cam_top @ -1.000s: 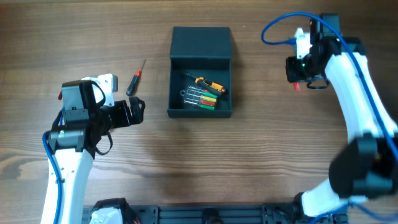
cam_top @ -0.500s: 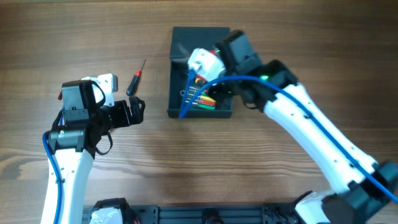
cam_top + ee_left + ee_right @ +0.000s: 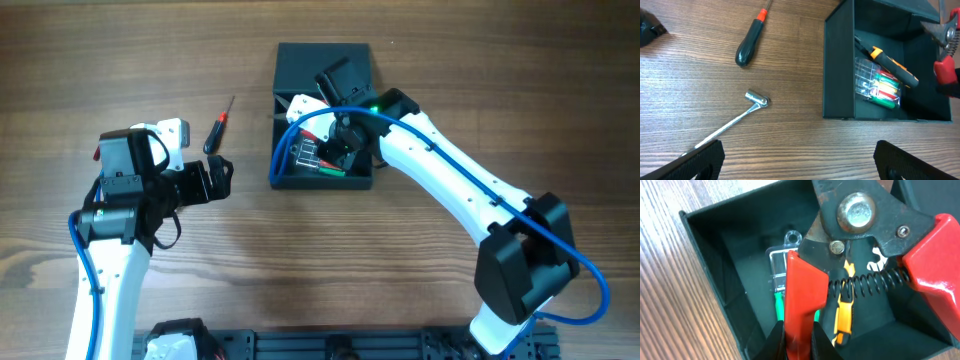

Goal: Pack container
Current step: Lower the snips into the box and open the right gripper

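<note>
one pair of red pliers (image 3: 860, 225) gripped by the right hand (image 3: 797, 341) over the container (image 3: 300, 62) — left hand (image 3: 219, 178) spread wide.

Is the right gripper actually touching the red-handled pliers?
Touching. The right wrist view shows the right gripper with its fingers pressed against both sides of one handle of the red-handled pliers, with no gap.

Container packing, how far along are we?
Done: a clear screwdriver case and an orange-handled tool lie in the open container. In hand: the right gripper holds red-handled pliers over it. Left: a black-handled screwdriver and a metal wrench lie on the table outside.
</note>
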`<state>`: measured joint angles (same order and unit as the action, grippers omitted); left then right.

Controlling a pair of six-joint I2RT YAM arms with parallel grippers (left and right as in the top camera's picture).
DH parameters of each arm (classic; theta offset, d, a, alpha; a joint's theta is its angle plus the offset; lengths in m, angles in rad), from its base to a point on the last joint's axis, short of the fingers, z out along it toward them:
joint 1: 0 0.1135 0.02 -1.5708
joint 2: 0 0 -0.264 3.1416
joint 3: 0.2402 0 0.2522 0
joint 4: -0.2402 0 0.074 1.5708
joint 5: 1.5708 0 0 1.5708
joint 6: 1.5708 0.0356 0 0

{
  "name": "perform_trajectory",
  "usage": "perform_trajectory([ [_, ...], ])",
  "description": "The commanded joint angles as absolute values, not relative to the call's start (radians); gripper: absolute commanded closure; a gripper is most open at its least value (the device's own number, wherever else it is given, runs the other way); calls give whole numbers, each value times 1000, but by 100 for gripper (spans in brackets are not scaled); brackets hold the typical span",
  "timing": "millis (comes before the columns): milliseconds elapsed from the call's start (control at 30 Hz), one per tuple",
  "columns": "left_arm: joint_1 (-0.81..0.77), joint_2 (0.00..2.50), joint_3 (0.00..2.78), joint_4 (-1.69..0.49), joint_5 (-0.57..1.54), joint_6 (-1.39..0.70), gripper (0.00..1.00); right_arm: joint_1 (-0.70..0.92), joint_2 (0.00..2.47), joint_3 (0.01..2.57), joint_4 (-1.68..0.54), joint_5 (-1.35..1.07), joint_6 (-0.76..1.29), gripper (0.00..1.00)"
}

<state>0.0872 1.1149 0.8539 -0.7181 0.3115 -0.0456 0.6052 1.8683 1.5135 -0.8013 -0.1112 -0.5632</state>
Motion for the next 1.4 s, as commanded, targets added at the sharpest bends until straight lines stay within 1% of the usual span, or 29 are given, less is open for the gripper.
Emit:
perform_trajectory([
  [0,90,1116,871,-716,324,-33,0,601,1929,1528,-786,-114,-576,96],
  [300,90,1116,871,-720,324,-33,0,591,1992,1527,-793,-114,-542,96],
  [500,90,1116,871,-723,324,-33,0,529,1992,1527,-790,-170,-492,96],
  [633,90,1116,871,-723,324,-33,0,499,1992,1527,-809,-183,-494,96],
  [1100,90,1116,871,-723,324,-33,0,496,1992,1527,-812,-220,-497,96],
  [1133,90,1116,871,-723,324,-33,0,496,1992,1527,-812,-220,-496,94],
  [1167,90,1116,871,-723,324,-33,0,496,1992,1527,-813,-220,-495,87],
  [1200,90,1116,871,-723,324,-33,0,496,1992,1527,-813,-219,-495,62],
  [1233,90,1116,871,-723,324,-33,0,496,1992,1527,-812,-219,-495,56],
  [1367,90,1116,871,-723,324,-33,0,496,1992,1527,-813,-219,-495,54],
])
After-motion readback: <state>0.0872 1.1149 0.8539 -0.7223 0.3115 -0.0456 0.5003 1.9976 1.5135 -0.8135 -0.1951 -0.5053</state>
